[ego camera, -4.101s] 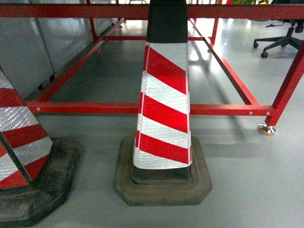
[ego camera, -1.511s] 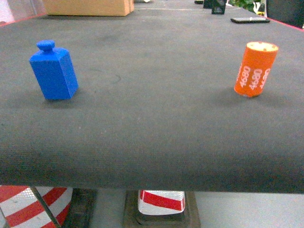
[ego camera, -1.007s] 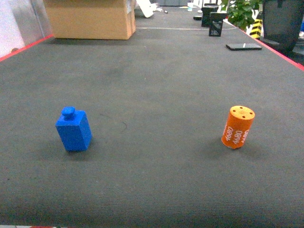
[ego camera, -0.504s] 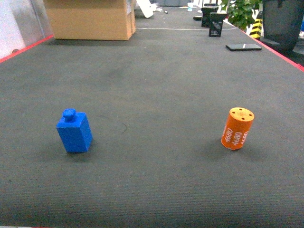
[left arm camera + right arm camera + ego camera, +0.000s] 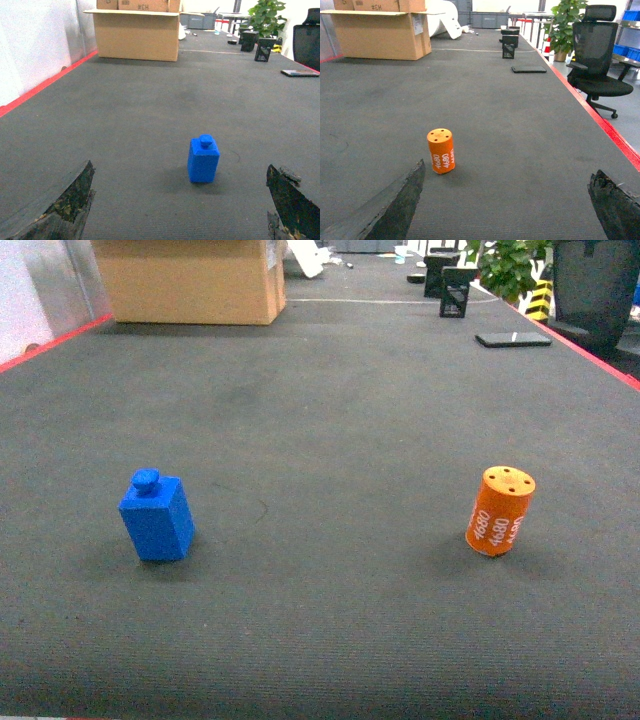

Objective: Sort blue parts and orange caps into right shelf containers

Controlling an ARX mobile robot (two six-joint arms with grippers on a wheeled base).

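A blue part [image 5: 156, 518], a block with a round knob on top, stands upright on the left of the dark grey table mat. An orange cap [image 5: 499, 511], a small cylinder printed 4680, stands on the right. In the left wrist view the blue part [image 5: 203, 160] sits ahead of my left gripper [image 5: 180, 205], slightly right of centre; the gripper is open and empty. My right gripper [image 5: 507, 200] is open too, with the orange cap [image 5: 441, 150] just ahead of its left finger [image 5: 402, 200]. Neither gripper shows in the head view. The right shelf containers show at the top right of the right wrist view.
A cardboard box [image 5: 190, 280] stands at the table's far left. A flat black device [image 5: 512, 338] and small black stands [image 5: 455, 290] lie far right. The table's red edge [image 5: 615, 140] runs down the right, with an office chair [image 5: 597, 55] beyond it.
The head view has risen from the striped cones on the floor up to the table top. Over the last second the blue part and orange cap hold still.
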